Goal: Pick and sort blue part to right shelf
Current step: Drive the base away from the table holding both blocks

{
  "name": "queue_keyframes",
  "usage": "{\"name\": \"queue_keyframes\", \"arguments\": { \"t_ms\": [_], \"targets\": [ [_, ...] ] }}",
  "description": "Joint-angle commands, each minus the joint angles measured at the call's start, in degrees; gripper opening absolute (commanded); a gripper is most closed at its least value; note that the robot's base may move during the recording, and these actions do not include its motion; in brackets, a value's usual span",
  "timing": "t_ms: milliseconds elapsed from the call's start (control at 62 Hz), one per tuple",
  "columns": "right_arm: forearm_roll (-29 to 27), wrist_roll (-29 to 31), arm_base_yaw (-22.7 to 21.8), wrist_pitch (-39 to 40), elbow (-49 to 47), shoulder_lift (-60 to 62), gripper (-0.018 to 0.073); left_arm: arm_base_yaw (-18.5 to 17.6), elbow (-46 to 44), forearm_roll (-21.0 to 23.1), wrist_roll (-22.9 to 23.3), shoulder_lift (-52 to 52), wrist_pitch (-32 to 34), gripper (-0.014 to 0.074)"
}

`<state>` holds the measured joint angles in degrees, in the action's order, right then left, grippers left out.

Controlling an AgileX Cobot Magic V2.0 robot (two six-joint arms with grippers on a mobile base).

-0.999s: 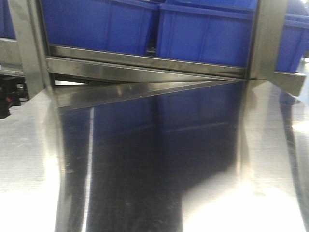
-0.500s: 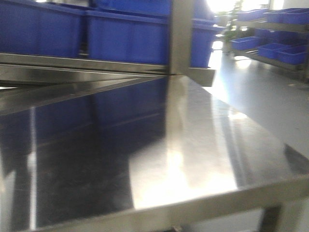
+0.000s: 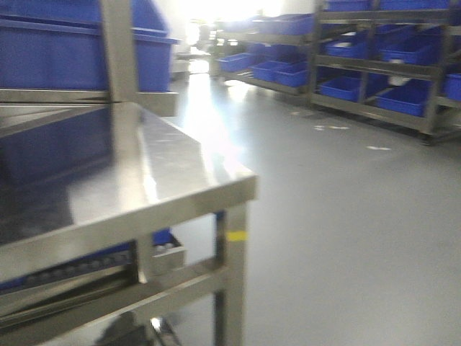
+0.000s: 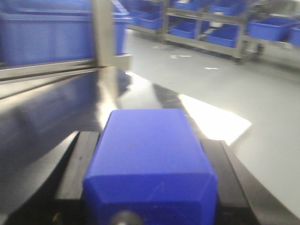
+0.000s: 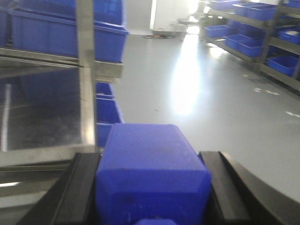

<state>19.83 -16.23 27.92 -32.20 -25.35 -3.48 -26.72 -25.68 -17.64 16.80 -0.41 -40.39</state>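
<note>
Jaws of your left gripper (image 4: 147, 143) and right gripper (image 5: 149, 157) each clamp a blue part (image 4: 150, 164) (image 5: 151, 178), and the front view has swung from the steel tabletop (image 3: 169, 162) toward the right shelf (image 3: 371, 112), so transport is under way.

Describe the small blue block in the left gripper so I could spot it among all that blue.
Start at the shiny steel table in the left wrist view. Just in front of the camera, the left gripper clamps the blue part between two black fingers. Unlike the open blue bins behind, it is a closed solid block with a dark knob.
</note>
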Motion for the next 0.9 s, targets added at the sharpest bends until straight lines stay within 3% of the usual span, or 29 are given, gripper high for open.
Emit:
{"name": "queue_keyframes", "arguments": {
  "t_ms": [0, 887],
  "targets": [
    [1.5, 0.5, 0.0, 5.6, -1.8, -0.9, 0.0253, 0.1, -1.6, -0.5, 0.0, -0.7, 5.2, 0.0332],
    [1.5, 0.5, 0.0, 5.6, -1.8, -0.9, 0.0253, 0.1, -1.6, -0.5, 0.0, -0.7, 5.2, 0.0332]
  ]
}}
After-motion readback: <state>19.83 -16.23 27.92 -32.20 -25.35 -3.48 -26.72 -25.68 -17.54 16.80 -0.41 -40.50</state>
